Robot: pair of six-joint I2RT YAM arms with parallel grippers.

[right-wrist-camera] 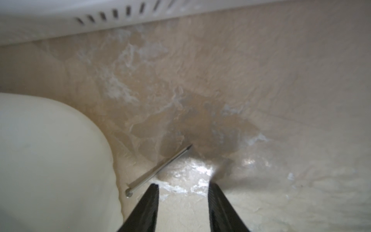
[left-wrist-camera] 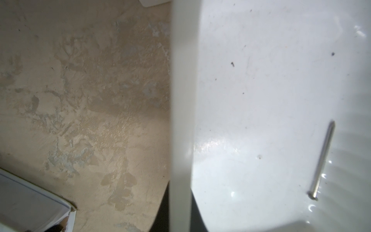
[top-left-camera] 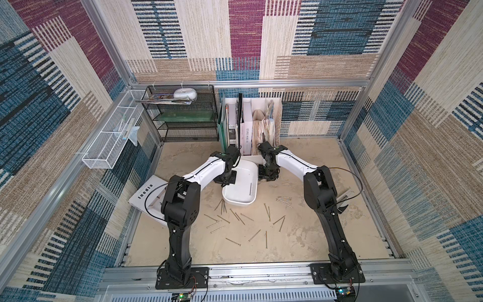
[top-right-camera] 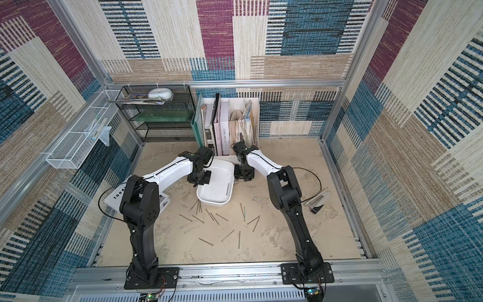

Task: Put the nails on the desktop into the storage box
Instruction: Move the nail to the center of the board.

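Note:
The white storage box [top-left-camera: 239,202] [top-right-camera: 213,202] stands mid-desktop with one nail [top-left-camera: 250,188] [left-wrist-camera: 323,158] lying inside it. My left gripper [top-left-camera: 226,183] [left-wrist-camera: 180,202] is shut on the box's left wall [left-wrist-camera: 180,100], one finger on each side. Several nails [top-left-camera: 235,217] [top-right-camera: 209,218] lie scattered on the beige desktop [top-left-camera: 300,235] in front of the box, and a small bunch of nails [top-left-camera: 283,201] lies to its right. My right gripper [top-left-camera: 266,175] [right-wrist-camera: 183,184] hangs open over the desktop by the box's far right corner. A single nail [right-wrist-camera: 158,169] lies just outside one finger, with nothing between the fingers.
A white file holder [top-left-camera: 251,125] [right-wrist-camera: 120,20] stands right behind the box and both grippers. A black mesh rack [top-left-camera: 183,117] is at the back left, with a white wire basket [top-left-camera: 109,141] on the left wall. A white carton [top-left-camera: 149,193] lies under my left arm. A stapler [top-left-camera: 342,204] sits far right.

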